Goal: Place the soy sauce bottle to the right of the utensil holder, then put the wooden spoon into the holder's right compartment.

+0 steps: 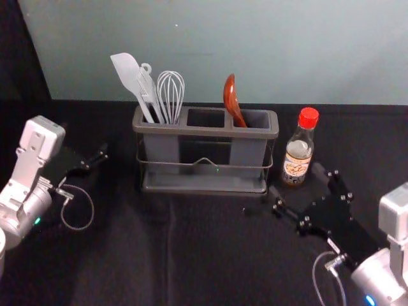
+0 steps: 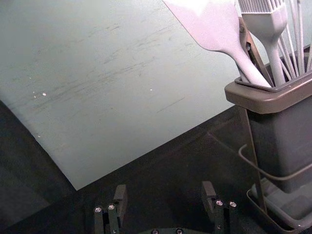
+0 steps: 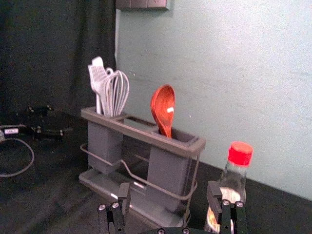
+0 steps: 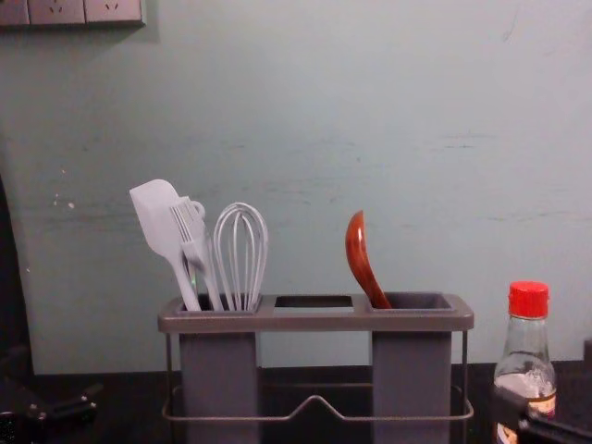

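Upright bottle (image 1: 298,150) stands just beyond your R gripper (image 3: 169,187), nearer arm, fingers apart; spoon (image 1: 231,95) in R compt. of holder (image 1: 207,132). Rec. backing straight off. L gripper (image 2: 164,187) idle, L of holder, fingers apart.

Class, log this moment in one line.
soy sauce bottle: right of utensil holder; wooden spoon: in right compartment; right gripper: open near bottle; left gripper: open, left of holder

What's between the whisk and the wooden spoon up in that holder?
Between the whisk and the wooden spoon is the holder's middle opening, with no utensil standing in it; the head view shows this.
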### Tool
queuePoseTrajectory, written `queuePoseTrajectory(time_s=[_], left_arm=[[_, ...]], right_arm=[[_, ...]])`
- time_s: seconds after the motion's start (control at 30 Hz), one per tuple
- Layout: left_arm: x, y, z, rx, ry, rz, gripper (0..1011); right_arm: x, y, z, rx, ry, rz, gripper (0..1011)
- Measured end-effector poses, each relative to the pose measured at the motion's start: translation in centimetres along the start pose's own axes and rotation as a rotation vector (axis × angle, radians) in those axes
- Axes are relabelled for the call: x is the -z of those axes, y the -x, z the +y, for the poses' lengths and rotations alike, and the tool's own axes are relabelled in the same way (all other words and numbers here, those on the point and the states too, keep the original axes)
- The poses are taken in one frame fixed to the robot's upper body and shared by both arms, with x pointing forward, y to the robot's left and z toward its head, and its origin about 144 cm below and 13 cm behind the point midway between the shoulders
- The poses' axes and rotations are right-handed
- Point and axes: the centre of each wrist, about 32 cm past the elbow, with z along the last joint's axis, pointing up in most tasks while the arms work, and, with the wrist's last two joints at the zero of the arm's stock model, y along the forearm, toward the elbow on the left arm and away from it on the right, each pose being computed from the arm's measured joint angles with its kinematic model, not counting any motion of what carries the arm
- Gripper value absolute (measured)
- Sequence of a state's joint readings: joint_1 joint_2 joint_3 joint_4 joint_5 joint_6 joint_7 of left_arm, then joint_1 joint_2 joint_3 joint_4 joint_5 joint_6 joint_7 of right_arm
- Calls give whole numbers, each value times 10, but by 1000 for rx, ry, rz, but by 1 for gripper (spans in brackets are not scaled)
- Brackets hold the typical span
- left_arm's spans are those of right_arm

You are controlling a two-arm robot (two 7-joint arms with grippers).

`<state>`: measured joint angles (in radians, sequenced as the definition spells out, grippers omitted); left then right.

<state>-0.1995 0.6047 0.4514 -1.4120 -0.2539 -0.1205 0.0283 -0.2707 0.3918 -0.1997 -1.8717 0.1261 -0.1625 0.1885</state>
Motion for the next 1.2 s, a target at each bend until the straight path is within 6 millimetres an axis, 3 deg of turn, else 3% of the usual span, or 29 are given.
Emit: queuePoseTrajectory(time_s=[0.5, 1.2], left_arm=[[0, 0, 0, 0, 0, 0, 1005], [0, 0, 0, 0, 0, 0, 1005]], right_arm=[[34, -6, -9, 114, 43, 71, 1002], [42, -12, -3, 107, 76, 134, 1003]])
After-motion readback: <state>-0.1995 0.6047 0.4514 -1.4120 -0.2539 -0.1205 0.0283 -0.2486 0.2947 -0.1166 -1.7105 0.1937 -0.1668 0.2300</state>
